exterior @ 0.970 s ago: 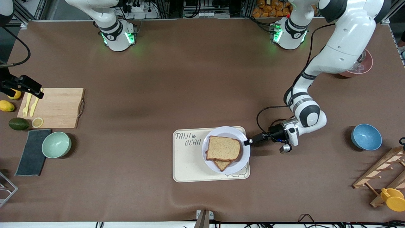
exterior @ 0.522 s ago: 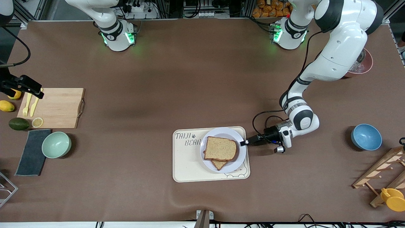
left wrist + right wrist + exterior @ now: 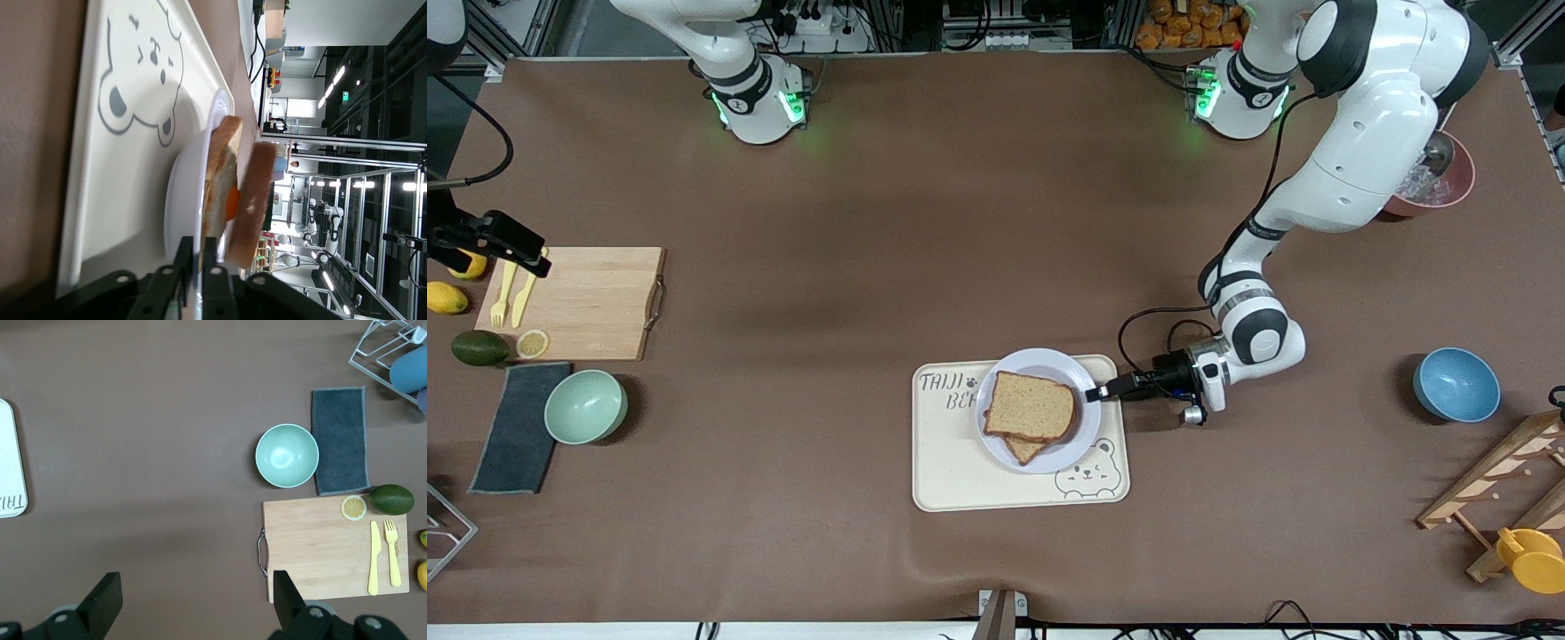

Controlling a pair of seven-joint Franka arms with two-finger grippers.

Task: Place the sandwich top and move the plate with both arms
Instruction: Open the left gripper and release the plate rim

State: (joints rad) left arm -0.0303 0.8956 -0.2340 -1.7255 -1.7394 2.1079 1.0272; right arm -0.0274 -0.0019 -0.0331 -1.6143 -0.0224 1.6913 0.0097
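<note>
Pinches small round lavender-white plate point(image 3: 1040, 360) at its three-o'clock rim with left gripper point(image 3: 1096, 393), on cream bear-printed tray point(image 3: 960, 471). Carries plain brown bread slice point(image 3: 1032, 407) atop the stack. Likely light, stiff, slick; soft bread may slide. Holds right gripper point(image 3: 195, 580) spread wide, waiting over open table.

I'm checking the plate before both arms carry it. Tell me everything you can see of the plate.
The plate is small, round and pale lavender-white with a raised rim, smooth and glossy like plastic or ceramic. It sits on the cream bear-printed tray, covering part of the lettering, toward the left arm's end of it. It carries a two-slice sandwich, the sandwich top lying askew on the lower slice. The left gripper has its fingers either side of the rim, which looks slightly raised in the left wrist view.
</note>
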